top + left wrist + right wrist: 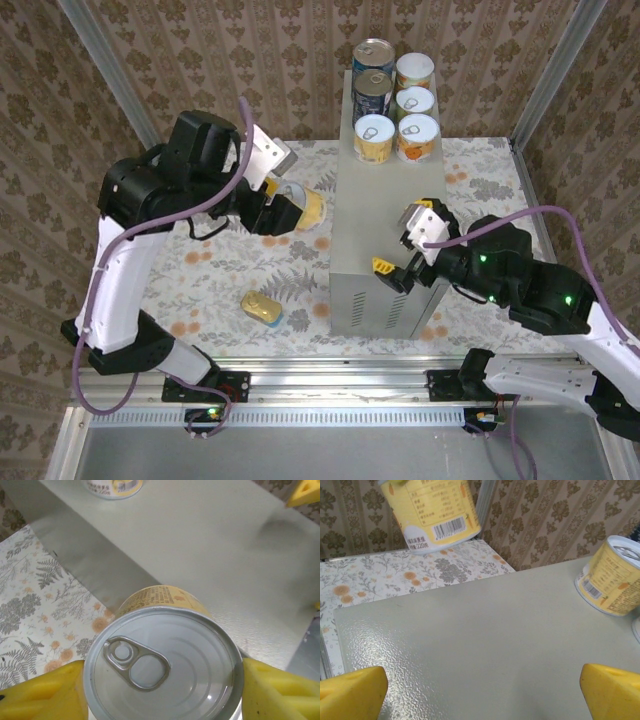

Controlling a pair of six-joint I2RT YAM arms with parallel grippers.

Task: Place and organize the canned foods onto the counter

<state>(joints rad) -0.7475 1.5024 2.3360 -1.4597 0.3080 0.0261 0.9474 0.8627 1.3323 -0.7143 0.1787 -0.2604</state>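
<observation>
The left arm [180, 170] had its jaws clenched on a yellow can [305, 208], gripping its sides between yellow pads [40, 692]. The can's white pull-tab lid [160, 667] faced the wrist camera. From above, the can hung just beside the pale grey metal box [375, 290], on the box's 9 o'clock side, over the floral surface [220, 270]. The right wrist camera caught it at about 11 o'clock, past the edge of the box's flat top — the tabletop [385, 200].

Six cans stood upright at the 12 o'clock end of the tabletop in two close columns. The left column held two blue-labelled cans [372, 75] with a front can [373, 138], yellow, nearest the arms. The right column held three orange-labelled cans [415, 102] with white lids.

A flat tin [263, 307], yellow and blue, lay on the floral surface at the box's 8 o'clock, well apart from the held can.

The right arm [520, 285] had its jaws released — spread wide, holding nothing — over the 6 o'clock part of the tabletop. Its yellow fingertips [350, 692] sat at the lower corners of the wrist view.
</observation>
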